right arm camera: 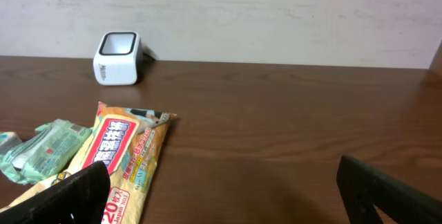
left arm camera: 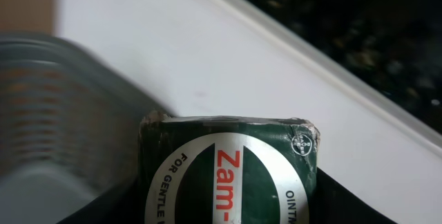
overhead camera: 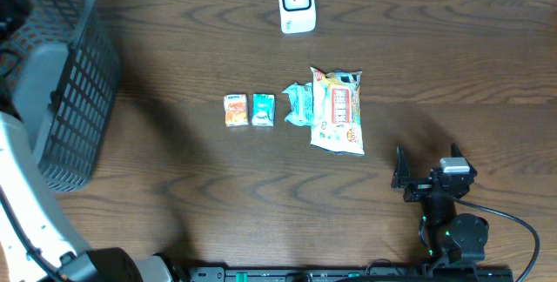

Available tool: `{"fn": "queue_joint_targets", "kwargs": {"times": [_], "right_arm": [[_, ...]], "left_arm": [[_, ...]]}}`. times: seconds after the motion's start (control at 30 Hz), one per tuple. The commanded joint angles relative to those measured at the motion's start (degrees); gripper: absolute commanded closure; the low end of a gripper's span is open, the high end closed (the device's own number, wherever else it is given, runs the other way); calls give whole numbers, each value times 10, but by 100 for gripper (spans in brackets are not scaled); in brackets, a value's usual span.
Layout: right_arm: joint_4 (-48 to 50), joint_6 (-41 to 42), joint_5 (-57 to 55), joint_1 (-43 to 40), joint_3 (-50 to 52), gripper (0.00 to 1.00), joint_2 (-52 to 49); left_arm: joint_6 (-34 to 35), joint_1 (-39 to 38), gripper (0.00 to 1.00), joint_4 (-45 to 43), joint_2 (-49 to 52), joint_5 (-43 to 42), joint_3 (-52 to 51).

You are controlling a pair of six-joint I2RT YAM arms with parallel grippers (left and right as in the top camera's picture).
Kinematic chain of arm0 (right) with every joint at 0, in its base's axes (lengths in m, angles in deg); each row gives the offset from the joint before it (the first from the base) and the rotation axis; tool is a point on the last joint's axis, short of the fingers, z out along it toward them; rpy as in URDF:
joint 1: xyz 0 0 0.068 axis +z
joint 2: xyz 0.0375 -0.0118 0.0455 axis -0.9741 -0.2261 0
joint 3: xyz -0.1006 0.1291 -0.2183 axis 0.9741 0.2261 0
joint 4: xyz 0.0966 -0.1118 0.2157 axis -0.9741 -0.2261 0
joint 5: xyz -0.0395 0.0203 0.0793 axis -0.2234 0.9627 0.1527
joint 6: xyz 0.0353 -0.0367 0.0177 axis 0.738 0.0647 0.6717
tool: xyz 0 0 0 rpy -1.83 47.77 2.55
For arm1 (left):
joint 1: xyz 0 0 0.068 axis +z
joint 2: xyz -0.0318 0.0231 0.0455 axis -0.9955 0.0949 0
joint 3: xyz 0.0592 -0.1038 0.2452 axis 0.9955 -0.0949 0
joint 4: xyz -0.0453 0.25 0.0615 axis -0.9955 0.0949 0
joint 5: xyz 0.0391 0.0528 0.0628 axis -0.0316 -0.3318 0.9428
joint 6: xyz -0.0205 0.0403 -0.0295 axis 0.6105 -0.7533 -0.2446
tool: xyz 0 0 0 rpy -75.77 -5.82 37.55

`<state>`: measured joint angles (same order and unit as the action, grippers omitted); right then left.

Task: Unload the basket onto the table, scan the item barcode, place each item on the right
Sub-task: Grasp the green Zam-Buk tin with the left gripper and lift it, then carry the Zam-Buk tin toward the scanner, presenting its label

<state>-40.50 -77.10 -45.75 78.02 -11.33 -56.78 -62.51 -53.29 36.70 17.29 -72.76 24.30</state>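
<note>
On the table [overhead camera: 174, 169], the scanner [overhead camera: 296, 3] stands at top centre of the overhead frame. Below it, mid-frame, four items lie in a row. From the left they are a small packet [overhead camera: 235, 110], a second small packet [overhead camera: 263, 109] just beside it, a crumpled pouch [overhead camera: 298, 104] and a large bag [overhead camera: 338, 110] touching the pouch. The basket [overhead camera: 57, 82] sits at the far left, well apart from the row. In the left wrist view the ointment box [left arm camera: 231, 175] sits at lower centre, with the basket's wall to its left
</note>
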Motion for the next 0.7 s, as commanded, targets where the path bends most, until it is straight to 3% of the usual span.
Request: {"fn": "queue_joint_targets", "kwargs": {"times": [0.0, 0.17, 0.67], "right_arm": [[-1, 2, -4, 4, 2, 1, 2], [-1, 2, -4, 4, 2, 1, 2], [-1, 2, -4, 4, 2, 1, 2]], "left_arm": [[14, -49, 47, 1, -13, -26, 0], [-3, -107, 47, 35, -14, -26, 0], [-158, -245, 47, 212, -14, -22, 0]]}}
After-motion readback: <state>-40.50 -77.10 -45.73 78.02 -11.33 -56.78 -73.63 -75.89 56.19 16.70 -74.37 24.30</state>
